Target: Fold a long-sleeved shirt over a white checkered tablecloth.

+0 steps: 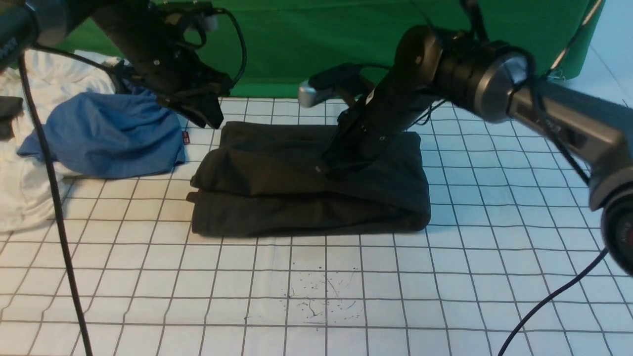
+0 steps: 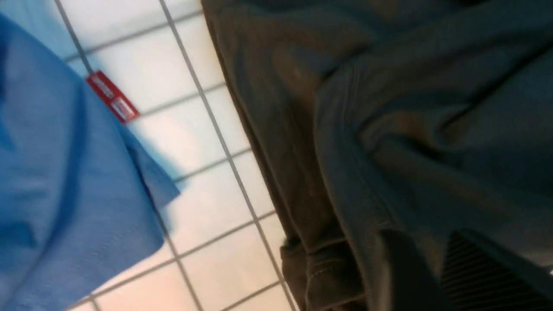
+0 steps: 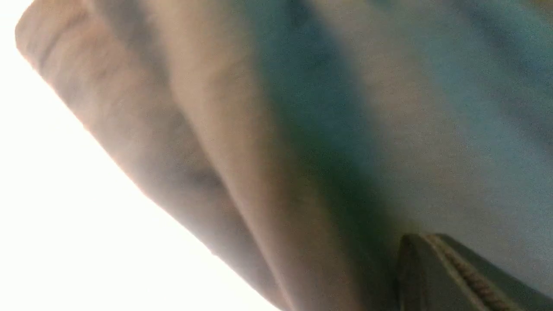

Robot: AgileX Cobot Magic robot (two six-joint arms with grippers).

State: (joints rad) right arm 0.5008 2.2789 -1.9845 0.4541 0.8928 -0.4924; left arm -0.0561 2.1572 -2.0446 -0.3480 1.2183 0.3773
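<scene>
- shirt (image 1: pixel 306 183) is lying folded in a thick bundle mid-tablecloth (image 1: pixel 445 277), just beside the blue garment (image 1: pixel 109 133).
- right gripper (image 1: pixel 341 165) is pressing on the shirt's top, jaws shut.
- left gripper (image 1: pixel 210 116) is hovering at the shirt's far corner; aperture unclear.
- fabric looks soft, limp; pinching layered edges seems best.

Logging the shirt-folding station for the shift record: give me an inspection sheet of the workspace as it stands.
Surface: checkered tablecloth, flat, ink specks near the front.
Job's things: black shirt folded into a layered rectangle at centre.
Clutter: blue garment with red tag left of the shirt, apart from it; white garment at the far left.
Grippers: left gripper above the shirt's far left corner, state unclear; right gripper shut, pressed on the shirt's top.
Cables: black cable crossing the left side; another at the right.
Surroundings: green backdrop.
</scene>
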